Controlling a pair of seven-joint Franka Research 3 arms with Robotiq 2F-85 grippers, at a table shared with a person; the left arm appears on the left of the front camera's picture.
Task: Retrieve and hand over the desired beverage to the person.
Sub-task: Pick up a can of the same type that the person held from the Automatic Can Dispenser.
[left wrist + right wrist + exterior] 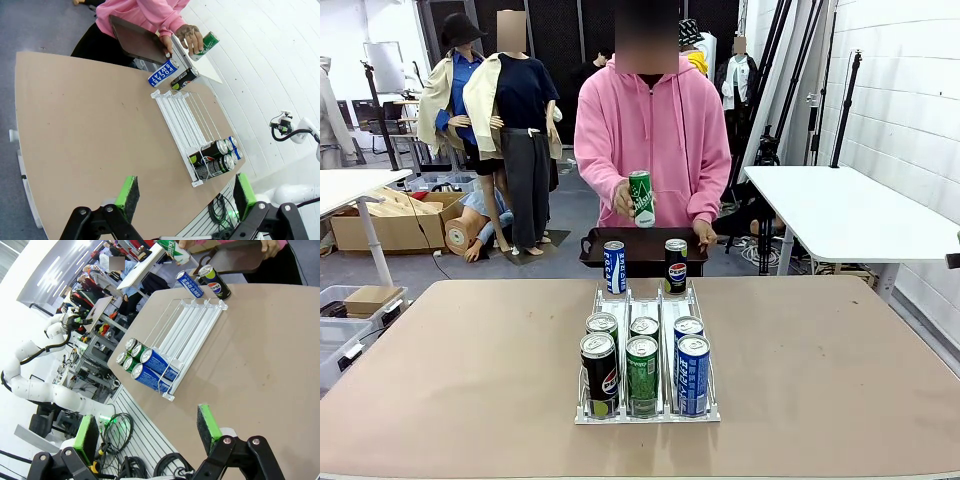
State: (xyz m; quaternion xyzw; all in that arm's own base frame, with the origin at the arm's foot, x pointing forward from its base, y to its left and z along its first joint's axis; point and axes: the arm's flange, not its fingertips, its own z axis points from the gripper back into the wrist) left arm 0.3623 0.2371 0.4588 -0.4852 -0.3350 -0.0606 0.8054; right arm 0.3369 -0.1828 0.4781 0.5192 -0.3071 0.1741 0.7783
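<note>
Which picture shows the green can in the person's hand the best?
The front view: the green metal drink can is held up in the open, label facing the camera. The left wrist view shows it small and tilted; the right wrist view cuts it off at the top edge.

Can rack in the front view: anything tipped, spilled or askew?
Nothing stands out. The rack sits square on the table; six cans stand upright at its near end, a blue can and a Pepsi can upright at its far end. No spill shows.
</note>
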